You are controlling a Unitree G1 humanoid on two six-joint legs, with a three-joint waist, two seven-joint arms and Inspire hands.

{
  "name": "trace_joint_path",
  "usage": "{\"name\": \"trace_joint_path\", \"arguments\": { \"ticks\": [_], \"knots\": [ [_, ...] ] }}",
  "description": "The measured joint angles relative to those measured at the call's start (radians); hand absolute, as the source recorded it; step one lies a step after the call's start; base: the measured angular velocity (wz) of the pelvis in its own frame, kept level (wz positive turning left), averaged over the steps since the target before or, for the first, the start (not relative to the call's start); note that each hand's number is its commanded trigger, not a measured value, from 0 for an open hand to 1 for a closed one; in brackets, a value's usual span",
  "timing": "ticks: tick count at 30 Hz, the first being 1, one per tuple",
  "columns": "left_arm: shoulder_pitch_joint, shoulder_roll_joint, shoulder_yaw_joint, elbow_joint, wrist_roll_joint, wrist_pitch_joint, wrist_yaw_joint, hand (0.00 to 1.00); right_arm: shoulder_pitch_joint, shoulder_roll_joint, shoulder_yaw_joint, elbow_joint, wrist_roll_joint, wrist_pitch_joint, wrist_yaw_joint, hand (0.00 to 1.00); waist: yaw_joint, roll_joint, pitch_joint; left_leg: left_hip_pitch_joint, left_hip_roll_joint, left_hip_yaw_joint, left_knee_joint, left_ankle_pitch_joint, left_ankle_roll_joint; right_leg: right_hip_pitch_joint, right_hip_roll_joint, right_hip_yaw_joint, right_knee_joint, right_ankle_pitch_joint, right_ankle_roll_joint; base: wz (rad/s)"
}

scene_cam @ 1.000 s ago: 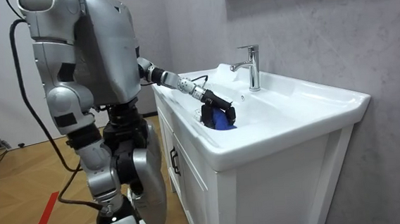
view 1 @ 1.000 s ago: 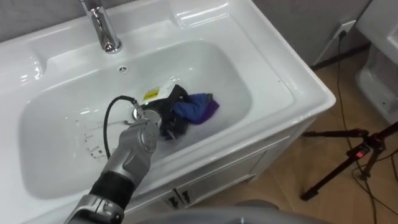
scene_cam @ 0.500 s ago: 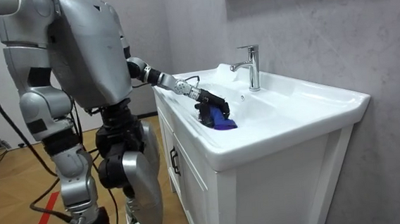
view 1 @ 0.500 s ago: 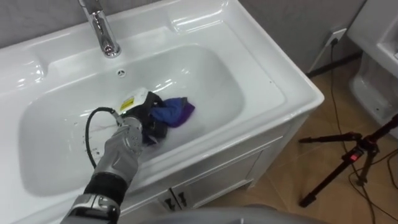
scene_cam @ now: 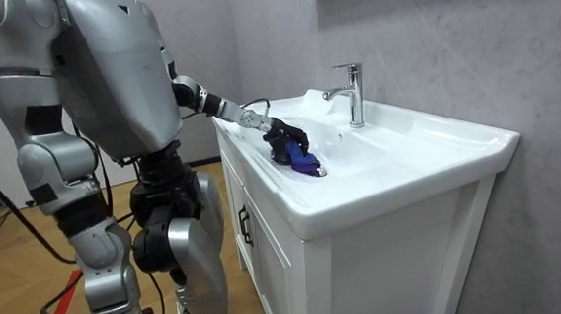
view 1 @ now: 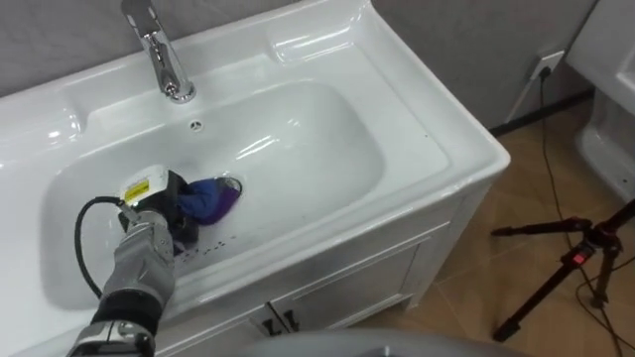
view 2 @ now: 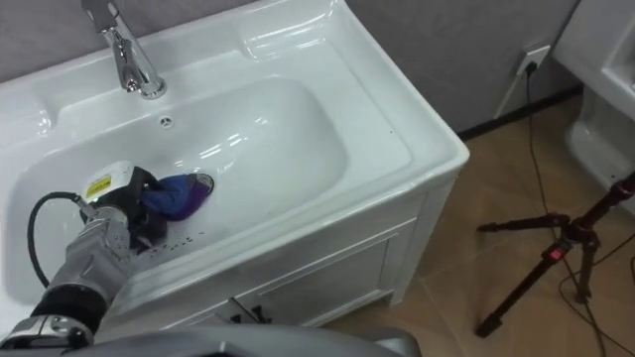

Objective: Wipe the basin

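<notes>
Your left robot hand (view 1: 157, 210), clenched on the blue cloth (view 1: 212, 196), sits lower left in the basin (view 1: 317, 149); the bare bowl stretches rightward.

Drain (view 1: 234, 182) half under the cloth (view 1: 209, 198)

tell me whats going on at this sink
A humanoid robot stands at a white vanity, wiping the basin. Its left hand is curled round a blue-purple cloth and presses it against the basin's bottom, right by the drain, in the left half of the bowl. The faucet stands at the back rim, apart from the hand.
</notes>
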Motion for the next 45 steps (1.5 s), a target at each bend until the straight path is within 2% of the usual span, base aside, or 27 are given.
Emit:
{"name": "trace_joint_path", "arguments": {
  "ticks": [2, 3, 5, 12, 18, 26, 29, 32, 35, 38, 42, 45],
  "knots": [
    [0.010, 0.010, 0.011, 0.000, 0.013, 0.000, 0.014, 1.00, 0.000, -0.002, 0.000, 0.004, 0.000, 0.001, -0.009, 0.00, 0.013, 0.002, 0.0001, -0.002, 0.003, 0.000, 0.001, 0.002, -0.004, -0.001, 0.003, -0.001, 0.000, -0.001, -0.004, -0.03],
    [0.017, 0.014, 0.018, 0.000, 0.014, 0.000, 0.026, 1.00, 0.000, -0.008, 0.000, 0.003, 0.000, -0.002, -0.015, 0.00, 0.018, 0.009, 0.0026, -0.004, 0.004, -0.001, 0.003, 0.004, -0.005, -0.001, 0.003, -0.004, 0.000, -0.002, -0.007, 0.08],
    [0.025, 0.017, 0.021, -0.001, 0.014, 0.000, 0.045, 1.00, 0.000, -0.019, 0.000, 0.000, -0.001, -0.007, -0.025, 0.00, 0.027, 0.011, 0.0005, -0.009, 0.004, -0.006, 0.006, 0.005, -0.006, -0.002, 0.002, -0.010, 0.000, -0.003, -0.009, 0.11],
    [0.042, 0.017, 0.021, -0.001, 0.035, 0.000, 0.083, 1.00, -0.010, -0.028, -0.002, -0.006, -0.006, -0.028, -0.035, 0.00, 0.034, 0.020, -0.0014, -0.021, 0.004, -0.060, 0.006, 0.015, -0.010, -0.002, -0.001, -0.040, -0.001, -0.013, -0.023, 0.12],
    [0.051, 0.017, 0.021, -0.002, 0.055, 0.001, 0.103, 1.00, -0.010, -0.029, -0.002, -0.019, -0.005, -0.031, -0.040, 0.00, 0.035, 0.020, -0.0015, -0.033, 0.007, -0.078, 0.010, 0.025, -0.014, -0.002, -0.002, -0.053, 0.000, -0.024, -0.038, 0.08],
    [0.067, 0.017, 0.027, -0.001, 0.082, 0.014, 0.108, 1.00, -0.023, -0.038, 0.001, -0.032, 0.002, -0.065, -0.049, 0.00, 0.037, 0.020, -0.0005, -0.043, 0.010, -0.081, 0.041, 0.030, -0.014, 0.001, -0.003, -0.059, 0.020, -0.047, -0.057, 0.01],
    [0.067, 0.019, 0.027, -0.006, 0.085, 0.018, 0.109, 1.00, -0.023, -0.039, 0.002, -0.032, 0.010, -0.073, -0.064, 0.00, 0.036, 0.016, 0.0018, -0.056, 0.006, -0.106, 0.038, 0.032, -0.015, -0.002, -0.004, -0.065, 0.035, -0.050, -0.062, 0.09],
    [0.067, 0.028, 0.025, -0.006, 0.085, 0.018, 0.106, 1.00, -0.030, -0.048, 0.013, -0.018, 0.015, -0.101, -0.076, 0.00, 0.036, 0.012, 0.0034, -0.063, 0.001, -0.107, 0.035, 0.033, -0.015, -0.002, -0.002, -0.065, 0.035, -0.051, -0.064, 0.00],
    [0.065, 0.038, -0.003, -0.009, 0.084, 0.026, 0.106, 1.00, -0.045, -0.057, 0.037, 0.010, 0.030, -0.127, -0.094, 0.00, 0.031, 0.007, 0.0067, -0.067, 0.002, -0.105, 0.043, 0.033, -0.015, -0.008, -0.002, -0.065, 0.033, -0.053, -0.067, 0.01],
    [0.059, 0.050, -0.053, -0.040, 0.085, 0.057, 0.083, 1.00, -0.047, -0.056, 0.050, 0.015, 0.041, -0.153, -0.094, 0.00, 0.023, -0.003, 0.0135, -0.072, 0.002, -0.105, 0.038, 0.033, -0.015, -0.018, -0.003, -0.077, 0.034, -0.056, -0.066, 0.12],
    [0.048, 0.062, -0.116, -0.102, 0.079, 0.075, 0.024, 1.00, -0.065, -0.058, 0.105, 0.049, 0.080, -0.174, -0.094, 0.00, 0.008, -0.014, 0.0219, -0.076, 0.000, -0.105, 0.041, 0.033, -0.015, -0.015, -0.011, -0.101, 0.034, -0.058, -0.062, 0.19],
    [0.051, 0.067, -0.183, -0.177, 0.077, 0.081, -0.041, 1.00, -0.066, -0.058, 0.123, 0.049, 0.083, -0.186, -0.094, 0.00, 0.001, -0.014, 0.0273, -0.088, -0.006, -0.105, 0.042, 0.033, -0.015, -0.021, -0.018, -0.109, 0.034, -0.061, -0.054, 0.22]
  ]
}}
